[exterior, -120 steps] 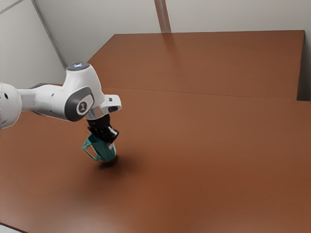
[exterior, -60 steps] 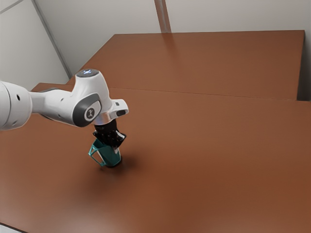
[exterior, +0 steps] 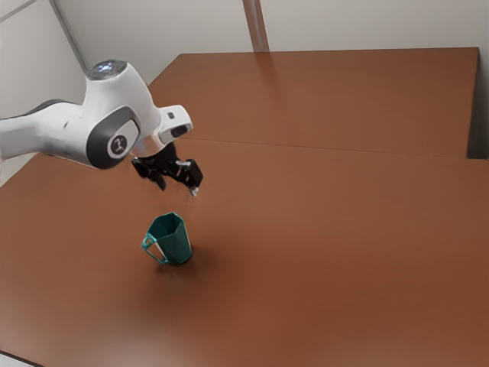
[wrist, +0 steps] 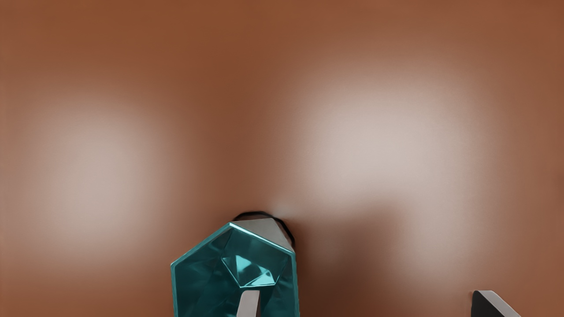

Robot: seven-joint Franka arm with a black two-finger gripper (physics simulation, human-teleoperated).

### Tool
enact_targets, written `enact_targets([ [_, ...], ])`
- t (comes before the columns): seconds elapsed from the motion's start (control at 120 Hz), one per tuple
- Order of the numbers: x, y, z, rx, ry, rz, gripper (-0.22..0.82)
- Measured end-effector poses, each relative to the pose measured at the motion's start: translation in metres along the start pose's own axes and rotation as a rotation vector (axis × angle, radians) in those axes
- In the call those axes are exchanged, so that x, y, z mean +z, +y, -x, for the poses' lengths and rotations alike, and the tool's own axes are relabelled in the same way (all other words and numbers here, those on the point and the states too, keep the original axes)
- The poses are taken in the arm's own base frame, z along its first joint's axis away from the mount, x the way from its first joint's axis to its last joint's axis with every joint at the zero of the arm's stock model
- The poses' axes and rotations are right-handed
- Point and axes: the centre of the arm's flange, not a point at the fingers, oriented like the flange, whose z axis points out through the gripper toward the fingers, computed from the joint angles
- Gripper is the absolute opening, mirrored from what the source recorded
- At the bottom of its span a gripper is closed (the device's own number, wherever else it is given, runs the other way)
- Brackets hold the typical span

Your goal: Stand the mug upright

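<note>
The teal faceted mug point(exterior: 176, 243) stands on its base on the brown table, its opening facing up and its handle toward the exterior view's left. It looks slightly leaned in that view; whether it truly tilts I cannot tell. Above it, apart from it, hangs the black gripper point(exterior: 177, 189), open and holding nothing. Looking down in the wrist view, I see into the mug point(wrist: 198, 281), with a dark edge around its base. One fingertip of the gripper point(wrist: 365, 293) overlaps the mug's opening there, and the other is well off to the side.
The brown table point(exterior: 328, 252) extends widely around the mug, with a raised-looking brown surface point(exterior: 336, 99) behind it. Pale walls point(exterior: 367, 23) stand beyond.
My gripper was down at the mug, which came lower and shifted slightly toward the exterior view's right as it turned more upright. The gripper has since let go and risen.
</note>
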Motion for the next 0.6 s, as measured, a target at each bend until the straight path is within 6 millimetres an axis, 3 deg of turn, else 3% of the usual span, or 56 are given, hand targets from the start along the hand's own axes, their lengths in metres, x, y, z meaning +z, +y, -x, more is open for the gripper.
enact_targets([
  [0.083, -0.043, 0.017, -0.025, 0.020, 0.010, 0.002, 0.54],
  [0.217, -0.083, 0.023, -0.060, 0.014, -0.039, 0.000, 0.56],
  [0.408, -0.122, 0.016, -0.080, -0.010, -0.092, -0.005, 0.58],
  [0.6, -0.140, 0.008, -0.094, -0.032, -0.133, -0.007, 0.59],
])
